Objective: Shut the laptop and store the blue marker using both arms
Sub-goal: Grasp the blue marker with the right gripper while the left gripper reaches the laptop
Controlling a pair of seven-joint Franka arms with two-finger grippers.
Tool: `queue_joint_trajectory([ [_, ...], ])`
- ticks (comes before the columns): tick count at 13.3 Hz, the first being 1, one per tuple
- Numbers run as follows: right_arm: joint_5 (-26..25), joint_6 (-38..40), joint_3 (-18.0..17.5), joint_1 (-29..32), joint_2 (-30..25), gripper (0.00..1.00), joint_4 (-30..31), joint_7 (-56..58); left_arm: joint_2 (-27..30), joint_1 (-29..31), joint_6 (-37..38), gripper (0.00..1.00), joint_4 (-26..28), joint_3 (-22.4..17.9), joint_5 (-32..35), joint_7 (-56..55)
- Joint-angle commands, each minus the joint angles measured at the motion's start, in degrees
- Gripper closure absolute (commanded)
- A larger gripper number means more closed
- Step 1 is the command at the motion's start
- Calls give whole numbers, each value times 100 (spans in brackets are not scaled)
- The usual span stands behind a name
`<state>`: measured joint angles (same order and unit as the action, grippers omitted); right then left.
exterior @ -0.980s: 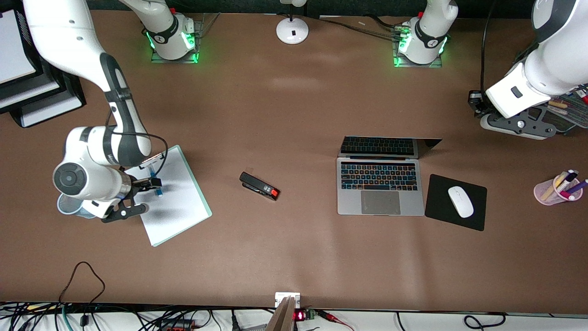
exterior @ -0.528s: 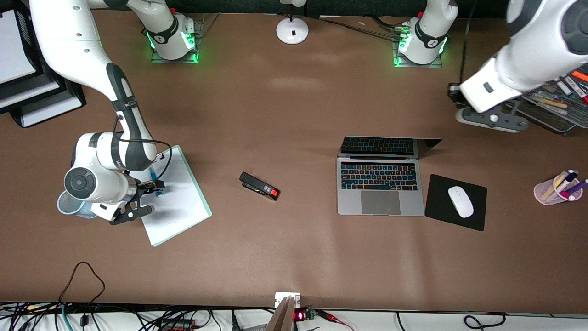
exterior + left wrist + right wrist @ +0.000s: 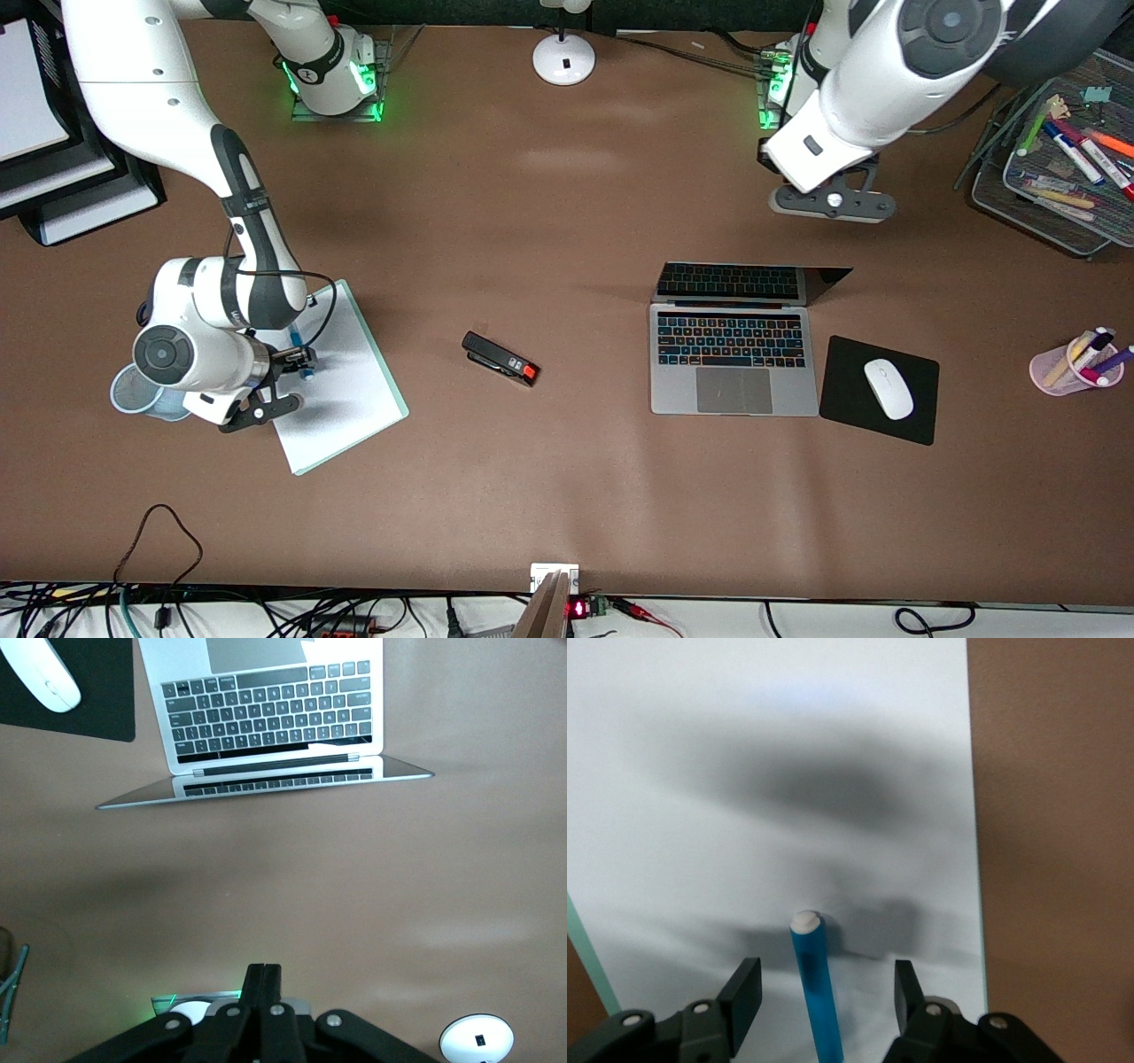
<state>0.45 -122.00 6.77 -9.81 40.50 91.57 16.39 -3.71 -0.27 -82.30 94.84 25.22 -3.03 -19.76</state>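
Straddling the blue marker (image 3: 814, 988), the right gripper (image 3: 827, 992) hangs low over the white paper pad (image 3: 341, 390) with its fingers spread, one on each side of the barrel and neither touching it. To do this step well, I judge it should settle until the pads sit level with the round, smooth barrel, then pinch squarely across it so the marker cannot roll away on the slick sheet. The barrel is bright blue plastic with a whitish end.

The left gripper (image 3: 262, 992) hovers over bare brown table near its own base, fingers pressed together. The laptop (image 3: 732, 359), flat silver metal with black keys, lies open nearer the front camera, beside a black mouse pad (image 3: 850, 416).
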Motion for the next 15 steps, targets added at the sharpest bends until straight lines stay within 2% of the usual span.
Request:
queue_joint_trajectory([
  [1,34,-17,0,-13,37,38,36,66,28,80,-469,100,541,114,4,-28],
  [6,51,-34,0,-13,81,54,28,75,160,124,-1849,100,1702,123,31,-19],
  [9,51,-34,-9,-13,81,58,27,66,257,132,-2404,100,2186,123,145,-19],
  [15,60,-61,-35,-13,186,59,-43,66,213,132,-3730,100,3039,123,365,-46],
])
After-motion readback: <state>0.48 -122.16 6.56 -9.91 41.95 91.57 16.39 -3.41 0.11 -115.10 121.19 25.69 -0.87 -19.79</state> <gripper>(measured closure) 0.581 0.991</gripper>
